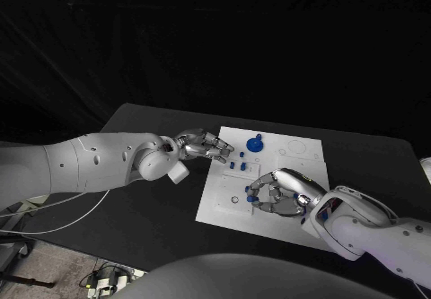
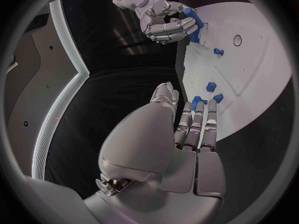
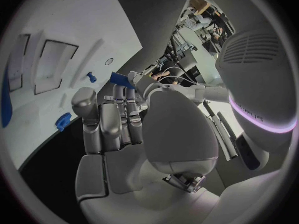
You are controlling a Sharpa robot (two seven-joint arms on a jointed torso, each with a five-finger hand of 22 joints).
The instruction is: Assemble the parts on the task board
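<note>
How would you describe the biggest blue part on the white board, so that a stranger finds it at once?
Look at the white task board in the middle of the black table. Go to its far edge, just beyond the fingers of the left hand. There sits a round blue part with a small knob on top, much larger than the small blue pieces near it.

Matt white task board (image 1: 269,215) on a matt black table (image 1: 144,218); blue plastic-looking parts (image 1: 256,145); shiny metallic right hand (image 1: 280,193)
</note>
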